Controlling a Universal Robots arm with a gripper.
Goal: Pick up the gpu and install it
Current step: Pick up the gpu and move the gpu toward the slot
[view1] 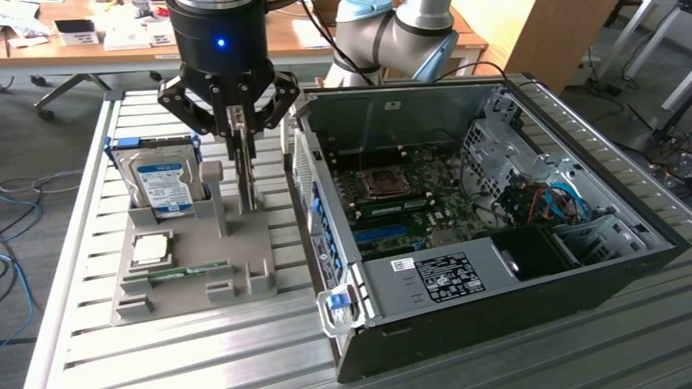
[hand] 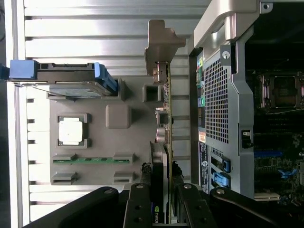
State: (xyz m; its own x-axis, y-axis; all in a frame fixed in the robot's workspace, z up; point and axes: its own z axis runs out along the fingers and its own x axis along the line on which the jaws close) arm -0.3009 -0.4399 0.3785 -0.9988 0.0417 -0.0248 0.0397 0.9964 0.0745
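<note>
Well, nearest to my camera is the claw (hand: pixel 161 205). Its two pads stand on the two faces of the gpu (hand: pixel 166 118), with no gap that I can see, so I judge it is clamped on the card. The card hangs on its edge above the grey holder (view1: pixel 184 301), and it is straight under the claw, not beside it.

Its long axis in the exterior view goes about from 6 o'clock to 12 o'clock, along the side wall of the computer case (view1: pixel 433 109). The grip is on the fan part, and the silver bracket (hand: pixel 161 35) is at the other end.

From the card, the hard drive (view1: pixel 162 182) is at 9 o'clock, and the open case is just beside at 3 o'clock.
</note>
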